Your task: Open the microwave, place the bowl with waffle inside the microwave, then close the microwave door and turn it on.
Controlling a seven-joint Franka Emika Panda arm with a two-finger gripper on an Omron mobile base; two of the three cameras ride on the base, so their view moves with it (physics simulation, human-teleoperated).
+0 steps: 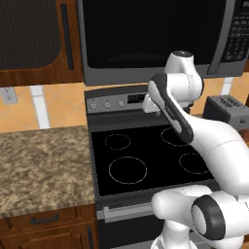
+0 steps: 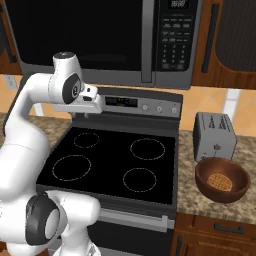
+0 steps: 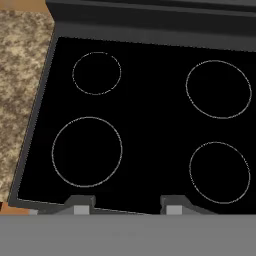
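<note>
The microwave [image 2: 100,35] hangs above the stove with its microwave door [image 1: 146,39] shut. The door's long vertical handle [image 2: 146,40] stands beside the keypad [image 2: 175,40]. The bowl [image 2: 222,180], reddish-brown with a waffle [image 2: 220,181] in it, rests on the right counter in front of the toaster. My gripper [image 3: 127,204] hangs over the black cooktop and points down at it. Its fingertips [image 3: 80,202] stand apart with nothing between them. The hand [image 2: 92,100] is below the microwave's left half, far left of the bowl.
A black glass cooktop [image 3: 150,125] with several ring burners lies under the hand. The grey toaster [image 2: 214,135] stands behind the bowl. Granite counter [image 1: 44,165] flanks the stove on the left. Brown cabinet doors [image 1: 34,39] sit beside the microwave.
</note>
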